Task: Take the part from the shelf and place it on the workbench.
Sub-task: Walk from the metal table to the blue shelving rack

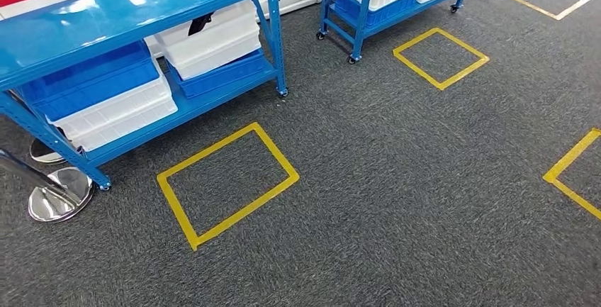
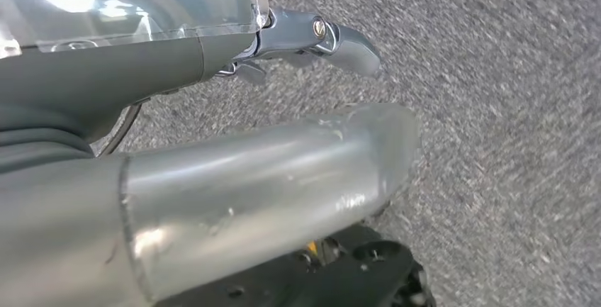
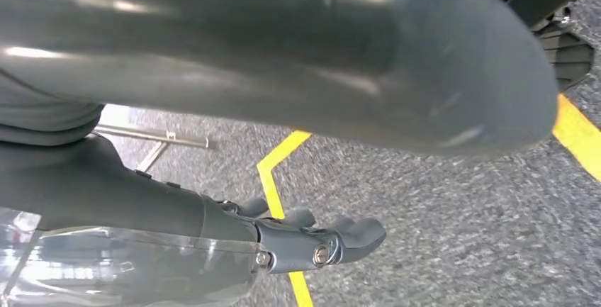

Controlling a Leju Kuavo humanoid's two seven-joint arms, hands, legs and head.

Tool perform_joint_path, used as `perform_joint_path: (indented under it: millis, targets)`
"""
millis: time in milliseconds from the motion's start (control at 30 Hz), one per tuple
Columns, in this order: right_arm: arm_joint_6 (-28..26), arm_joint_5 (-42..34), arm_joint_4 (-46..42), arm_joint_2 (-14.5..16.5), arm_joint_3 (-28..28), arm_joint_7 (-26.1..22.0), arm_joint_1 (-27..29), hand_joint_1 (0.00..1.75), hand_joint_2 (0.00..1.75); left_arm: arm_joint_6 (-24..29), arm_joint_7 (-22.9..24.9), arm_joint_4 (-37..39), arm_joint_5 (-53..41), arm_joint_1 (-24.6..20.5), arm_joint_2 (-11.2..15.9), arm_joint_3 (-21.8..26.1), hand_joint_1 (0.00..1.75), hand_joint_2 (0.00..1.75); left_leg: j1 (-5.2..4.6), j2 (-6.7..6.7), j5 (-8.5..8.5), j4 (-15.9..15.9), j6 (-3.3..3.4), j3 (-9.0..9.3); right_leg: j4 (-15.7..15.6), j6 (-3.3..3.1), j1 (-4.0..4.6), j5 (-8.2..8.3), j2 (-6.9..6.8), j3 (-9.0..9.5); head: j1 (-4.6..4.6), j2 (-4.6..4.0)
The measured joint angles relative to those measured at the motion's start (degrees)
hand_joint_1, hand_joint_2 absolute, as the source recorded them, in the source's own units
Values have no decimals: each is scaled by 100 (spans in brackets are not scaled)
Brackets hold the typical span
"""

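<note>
Three blue shelves are seen from the head view: a near shelf [image 1: 142, 9] stacked with white bins [image 1: 212, 37] and blue bins [image 1: 92, 76], and two farther shelves, the last only partly seen. Yellow tape squares [image 1: 227, 183] are marked on the grey carpet [image 1: 397, 201]. The part cannot be picked out; it is presumably lying in one of the bins. No counter is seen. The task is judged barely begun: approach, grasp, carry and placement are all left. The left hand [image 2: 312, 37] and right hand [image 3: 312, 239] are hung over the carpet, fingers loosely extended, with nothing held or touched.
</note>
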Motion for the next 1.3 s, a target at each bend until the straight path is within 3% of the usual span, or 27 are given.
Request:
perform_joint_path:
  millis: [33, 100, 167, 233, 267, 300, 333, 400, 467, 533, 600, 667, 700, 733, 767, 800, 867, 933, 967, 1100, 1167, 1233, 1300]
  targets:
    - [5, 14, 0, 3, 0, 0, -16, 0, 0, -2, 0, 1, 0, 7, 4, 2, 0, 0, 18, -61, 22, -39, 25, 22, -11, 35, -8, -10, -3, 28, 2, 1]
    - [19, 43, 0, 8, 0, -7, -21, 0, 0, 9, 2, 15, -1, 1, 24, 7, 0, 0, 62, -190, 84, -149, 82, 87, 149, 86, -15, -147, 241, -14, 21, 1]
    - [35, 59, 0, 8, 1, -14, 1, 0, 0, 45, 1, 68, -4, -36, 60, 9, 0, 0, 79, -317, 123, -197, 120, 105, 721, 106, -23, -458, 570, -305, 53, 1]
    - [44, 67, 0, 9, 1, -16, 19, 0, 0, 107, -10, 159, -7, -61, 109, 9, 0, 0, 73, -467, 128, -190, 134, 95, 1347, 116, -27, -669, 664, -663, 63, 1]
    - [46, 71, 0, 8, 0, -16, 27, 0, 0, 142, -16, 206, -9, -62, 131, 9, 0, 0, 72, -549, 125, -184, 131, 97, 1461, 121, -31, -633, 681, -751, 63, 1]
    - [46, 75, -1, 5, 0, -16, 31, 0, 0, 179, -22, 252, -10, -61, 150, 10, 0, 0, 74, -634, 120, -171, 124, 101, 1351, 123, -39, -476, 698, -733, 63, 1]
    - [46, 80, -2, 1, 0, -16, 32, 0, 0, 216, -27, 297, -10, -61, 166, 11, 0, 0, 79, -717, 111, -152, 109, 104, 1047, 120, -50, -243, 738, -618, 64, 1]
    - [46, 94, -5, -8, 0, -16, 39, 0, 0, 292, -37, 390, -9, -71, 199, 15, 0, 0, 83, -865, 78, -87, 56, 83, 350, 106, -75, 105, 958, -337, 66, 0]
    - [44, 122, -7, -11, 0, -19, 37, 0, 0, 333, -54, 462, -25, -85, 232, 20, 0, 0, 83, -968, 59, -43, -15, 35, 66, 80, -69, 171, 1082, -230, 66, 0]
    - [31, 142, -8, -9, -3, -26, 18, 0, 0, 340, -84, 522, -48, -86, 267, 26, 0, 0, 97, -1045, 64, -49, -88, 6, 53, 30, -51, 179, 993, -230, 67, 1]
    - [8, 131, -13, -4, -28, -42, 11, 0, 0, 339, -115, 578, -61, -82, 303, 33, 0, 0, 100, -877, -25, 85, -146, -55, 19, -47, -62, 195, 899, -211, 45, 1]
    - [-7, 112, -20, 1, -68, -54, 31, 0, 0, 337, -132, 621, -75, -95, 326, 37, 0, 0, 100, -546, -336, 631, -187, -305, -5, -105, -62, 193, 796, -197, -2, 1]
    - [-10, 106, -24, 1, -83, -56, 46, 0, 0, 335, -137, 639, -83, -105, 331, 37, 0, 0, 108, -444, -528, 1033, -206, -501, -5, -121, -52, 181, 747, -197, -24, 1]
    - [-11, 102, -26, 0, -92, -56, 55, 0, 0, 335, -140, 654, -91, -111, 338, 37, 0, 0, 117, -396, -662, 1388, -221, -675, -5, -127, -43, 164, 704, -196, -27, 1]
    - [-9, 98, -27, -1, -97, -57, 60, 0, 0, 335, -143, 666, -96, -109, 345, 37, 0, 0, 123, -378, -691, 1587, -227, -773, -4, -126, -37, 143, 668, -188, -27, 1]
    - [-4, 95, -29, -2, -105, -58, 61, 0, 0, 335, -148, 678, -99, -102, 354, 37, 0, 0, 125, -369, -613, 1583, -223, -767, -4, -120, -33, 118, 639, -169, -30, 1]
    - [18, 85, -31, -2, -124, -64, 59, 0, 0, 335, -158, 696, -101, -90, 373, 37, 0, 0, 116, -347, -228, 934, -169, -422, -6, -92, -31, 62, 591, -97, -34, 1]
    - [42, 74, -31, 4, -137, -74, 58, 0, 0, 335, -173, 710, -103, -96, 392, 37, 0, 0, 72, -288, -41, 221, -80, -49, -14, -39, -19, 3, 543, -25, -33, 1]
    - [50, 71, -32, 7, -139, -80, 56, 0, 0, 335, -181, 716, -105, -97, 397, 37, 0, 0, 49, -267, -49, 33, -36, 46, -30, -2, -19, -17, 525, 11, -33, 1]
    - [57, 67, -39, 5, -149, -100, 40, 0, 0, 334, -195, 734, -107, -54, 403, 37, 0, 0, 52, -312, -134, -163, 113, 295, 181, 136, -47, 7, 540, 92, -12, 0]
    - [57, 67, -42, 2, -161, -105, 40, 0, 0, 334, -195, 749, -107, -52, 403, 37, 0, 0, 64, -328, -178, -214, 164, 462, 684, 167, -52, -139, 624, -220, 35, 0]
    - [59, 67, -42, 2, -172, -106, 51, 0, 0, 333, -195, 761, -107, -57, 408, 37, 0, 0, 61, -347, -270, -218, 185, 560, 1339, 185, -49, -376, 682, -765, 65, 1]
    - [59, 66, -42, -1, -179, -106, 82, 0, 0, 333, -195, 769, -107, -38, 409, 38, 0, 0, 59, -390, -394, -218, 177, 689, 1545, 190, -50, -479, 690, -1125, 71, 1]
